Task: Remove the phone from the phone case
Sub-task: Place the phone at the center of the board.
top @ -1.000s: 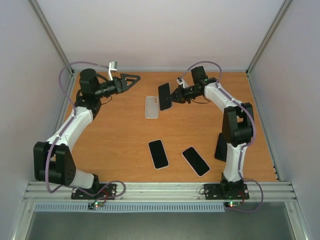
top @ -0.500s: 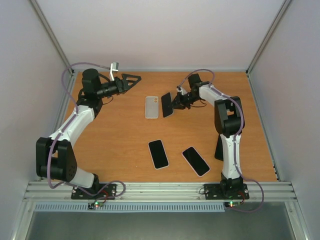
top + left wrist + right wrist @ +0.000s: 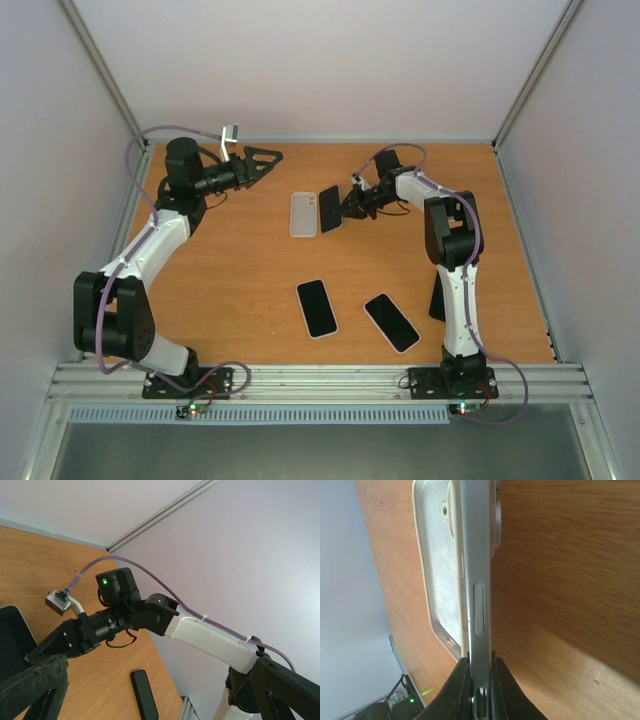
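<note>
**Phone free of its case, not yet laid down**

Top view: the phone [image 3: 330, 208] sat outside the clear phone case [image 3: 303, 213], which lay flat and hollow on the wooden surface [image 3: 240, 280] just above the frame's centre. The right arm [image 3: 455, 240] reached in from the right. Its jaws were pinched narrow on the phone's end and held it tilted on edge, just right of the case. The left arm [image 3: 150, 250] hung at the upper left, well apart from both. One spare phone [image 3: 316, 307] and another spare phone [image 3: 391, 321] lay screen-up at lower centre.

Left wrist view: the left jaws stood wide with nothing between them, and one dark finger [image 3: 35, 680] filled the lower left corner. The right arm crossed mid-frame, and the phone showed at the left edge.

Right wrist view: the phone ran edge-on up the centre, clamped at the bottom between the right fingers [image 3: 457, 690]. The case lay open side up just left of it, with nothing in it. Whether the phone's far end touched the surface could not be told.

Judged from this, the separation itself looked finished. What seemed left was laying the phone flat beside the case and letting go.
</note>
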Controlling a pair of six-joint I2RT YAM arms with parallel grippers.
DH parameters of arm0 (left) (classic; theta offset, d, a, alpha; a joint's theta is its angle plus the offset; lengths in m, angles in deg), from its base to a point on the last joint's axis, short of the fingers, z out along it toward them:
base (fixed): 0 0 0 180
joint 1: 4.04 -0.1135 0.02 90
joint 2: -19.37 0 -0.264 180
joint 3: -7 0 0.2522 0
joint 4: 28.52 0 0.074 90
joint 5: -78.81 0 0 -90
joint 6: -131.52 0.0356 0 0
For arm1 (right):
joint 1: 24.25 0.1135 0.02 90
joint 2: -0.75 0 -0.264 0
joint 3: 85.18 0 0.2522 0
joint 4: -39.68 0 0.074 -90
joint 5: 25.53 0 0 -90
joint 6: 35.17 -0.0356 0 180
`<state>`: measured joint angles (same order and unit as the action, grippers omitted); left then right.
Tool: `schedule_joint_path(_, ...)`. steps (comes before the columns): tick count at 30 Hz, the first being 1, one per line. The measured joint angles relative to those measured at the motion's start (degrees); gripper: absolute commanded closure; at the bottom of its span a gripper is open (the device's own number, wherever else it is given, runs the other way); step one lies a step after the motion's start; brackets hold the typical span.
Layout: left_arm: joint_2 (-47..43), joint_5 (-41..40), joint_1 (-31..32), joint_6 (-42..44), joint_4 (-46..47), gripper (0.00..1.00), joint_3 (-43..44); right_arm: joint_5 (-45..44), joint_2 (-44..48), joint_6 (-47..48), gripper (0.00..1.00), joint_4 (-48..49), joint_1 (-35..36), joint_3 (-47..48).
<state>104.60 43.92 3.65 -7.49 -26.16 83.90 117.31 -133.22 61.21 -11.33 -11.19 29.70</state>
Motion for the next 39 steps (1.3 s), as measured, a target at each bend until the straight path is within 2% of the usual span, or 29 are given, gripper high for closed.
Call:
schedule_joint_path(9,0.20,0.04,0.00,-0.48,0.50,0.01,0.00,1.92,-0.96,-2.43,0.83,1.75,0.00,0.09)
schedule_joint_path(26,1.05,0.00,0.00,-0.57,0.83,0.01,0.00,-3.13,-0.98,0.83,0.57,-3.48,0.20,0.09)
schedule_joint_path(31,1.05,0.00,0.00,-0.66,0.83,0.01,0.00,-4.55,-0.96,2.56,0.55,-5.03,0.68,1.18)
schedule_joint_path(39,1.05,-0.09,0.00,-0.44,0.59,0.01,0.00,-5.86,-0.87,3.87,0.36,-6.88,1.22,2.71)
